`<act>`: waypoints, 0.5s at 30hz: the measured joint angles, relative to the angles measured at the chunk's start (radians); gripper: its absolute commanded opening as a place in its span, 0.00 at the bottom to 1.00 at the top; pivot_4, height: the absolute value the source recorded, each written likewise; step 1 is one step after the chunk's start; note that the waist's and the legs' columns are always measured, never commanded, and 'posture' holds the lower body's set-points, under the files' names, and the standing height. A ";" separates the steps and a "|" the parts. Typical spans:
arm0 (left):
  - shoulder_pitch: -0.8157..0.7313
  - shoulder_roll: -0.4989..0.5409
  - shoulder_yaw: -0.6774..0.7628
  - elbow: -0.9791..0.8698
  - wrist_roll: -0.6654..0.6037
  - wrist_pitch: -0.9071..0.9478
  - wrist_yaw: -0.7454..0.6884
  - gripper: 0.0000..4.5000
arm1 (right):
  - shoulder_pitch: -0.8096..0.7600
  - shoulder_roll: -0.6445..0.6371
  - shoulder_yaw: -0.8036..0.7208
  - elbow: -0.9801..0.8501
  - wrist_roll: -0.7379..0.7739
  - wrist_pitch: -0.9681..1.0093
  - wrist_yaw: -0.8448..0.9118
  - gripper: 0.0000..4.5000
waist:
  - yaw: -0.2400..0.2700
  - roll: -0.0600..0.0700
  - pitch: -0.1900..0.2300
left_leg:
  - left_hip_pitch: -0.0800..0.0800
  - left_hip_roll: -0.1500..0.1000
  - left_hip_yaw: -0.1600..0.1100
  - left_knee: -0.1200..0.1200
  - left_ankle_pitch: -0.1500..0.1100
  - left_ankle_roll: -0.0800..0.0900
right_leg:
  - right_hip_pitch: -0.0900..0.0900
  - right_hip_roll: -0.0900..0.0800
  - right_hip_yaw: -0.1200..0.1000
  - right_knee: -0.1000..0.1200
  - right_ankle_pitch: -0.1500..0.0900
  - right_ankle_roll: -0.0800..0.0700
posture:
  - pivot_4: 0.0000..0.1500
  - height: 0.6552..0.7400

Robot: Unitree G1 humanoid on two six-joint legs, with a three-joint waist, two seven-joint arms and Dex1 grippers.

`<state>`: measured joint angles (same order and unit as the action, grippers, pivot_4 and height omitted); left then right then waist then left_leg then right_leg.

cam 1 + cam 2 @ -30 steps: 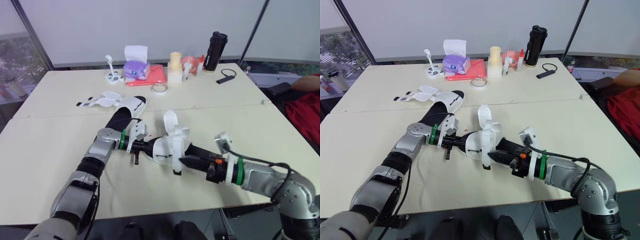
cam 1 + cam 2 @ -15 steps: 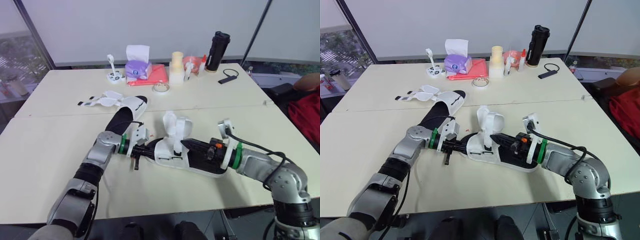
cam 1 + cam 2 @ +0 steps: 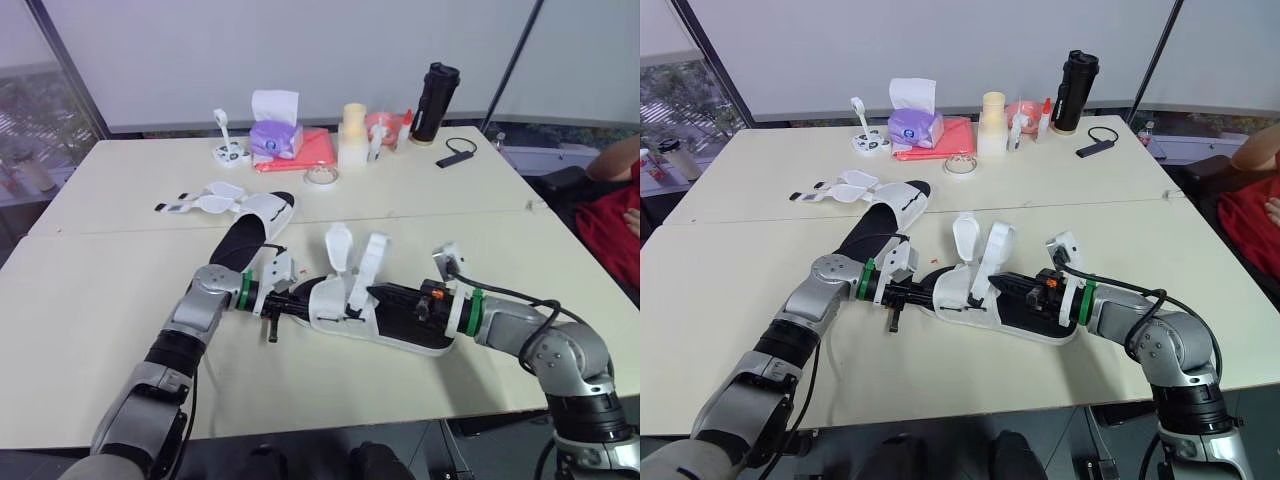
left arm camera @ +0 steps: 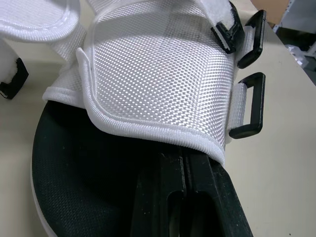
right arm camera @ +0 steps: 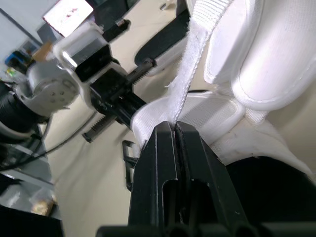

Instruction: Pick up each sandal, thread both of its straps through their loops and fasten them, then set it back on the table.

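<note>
A white sandal with a black sole lies flat on the table in front of me. Its two white straps stand up unfastened. My left gripper is shut on the toe end, its fingers tucked under the white mesh upper, beside the black loops. My right gripper reaches in over the sole from the heel side and is shut on the edge of one strap. The second sandal lies farther back on the left, straps spread open.
Along the table's far edge stand a purple tissue box, a red folder, a tape roll, a cream container, a black bottle and a small black device. A person in red sits at the right.
The right gripper moved in from the sandal's near side to over its sole and lifted a strap upright. The sandal now lies flat. The left gripper kept its hold.
</note>
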<state>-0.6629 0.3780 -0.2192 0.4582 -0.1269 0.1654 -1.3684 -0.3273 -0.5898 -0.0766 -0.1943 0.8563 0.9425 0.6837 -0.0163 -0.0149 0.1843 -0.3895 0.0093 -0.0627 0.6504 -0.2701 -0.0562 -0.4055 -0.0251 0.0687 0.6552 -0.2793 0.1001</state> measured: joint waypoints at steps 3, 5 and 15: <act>0.000 0.000 0.000 0.001 -0.003 0.001 0.003 0.00 | 0.000 0.008 0.021 0.013 -0.019 0.001 0.012 0.52 | 0.000 0.000 0.000 | 0.000 0.000 0.000 0.000 0.000 0.000 | 0.000 0.000 0.000 0.000 0.000 0.000 | 1.00 1.00; 0.000 0.000 0.000 0.002 -0.004 0.002 0.006 0.00 | -0.002 0.023 0.013 0.013 -0.011 0.001 0.013 0.74 | 0.000 0.000 0.000 | 0.000 0.000 0.000 0.000 0.000 0.000 | 0.000 0.000 0.000 0.000 0.000 0.000 | 1.00 1.00; 0.001 -0.001 -0.002 0.004 -0.008 0.002 0.014 0.00 | -0.011 0.069 -0.062 -0.032 0.096 0.040 -0.028 0.84 | 0.001 0.000 0.000 | 0.000 0.000 0.000 0.001 0.000 0.000 | 0.000 0.000 0.000 0.000 0.000 0.000 | 1.00 1.00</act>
<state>-0.6620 0.3767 -0.2208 0.4625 -0.1353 0.1672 -1.3548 -0.3385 -0.5211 -0.1385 -0.2263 0.9525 0.9829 0.6558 -0.0149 -0.0148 0.1843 -0.3895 0.0093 -0.0628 0.6511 -0.2701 -0.0562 -0.4051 -0.0252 0.0687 0.6553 -0.2791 0.1001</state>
